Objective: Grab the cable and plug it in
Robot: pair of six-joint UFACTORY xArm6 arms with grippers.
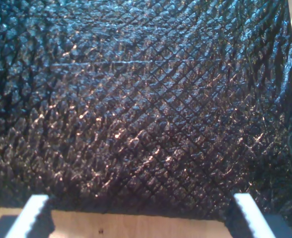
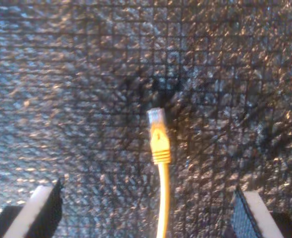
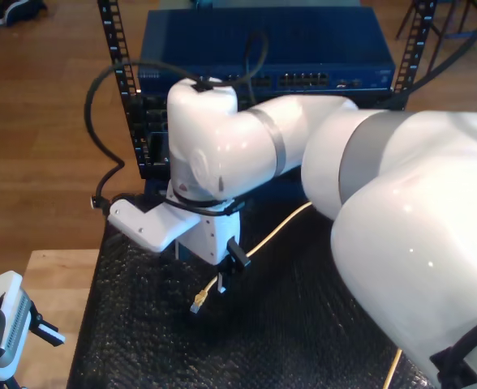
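My second gripper hovers wide open over the cable — next I descend and close behind its connector; my first gripper waits open.

Your exterior view looks down from high and close behind a big white arm, facing the blue rack unit at the frame's top. The second wrist view looks steeply down, near the black mat, at the cable end; the exterior view shares that spot at lower centre. The first wrist view sits close over the same mat, with a strip of tabletop at its lower edge.
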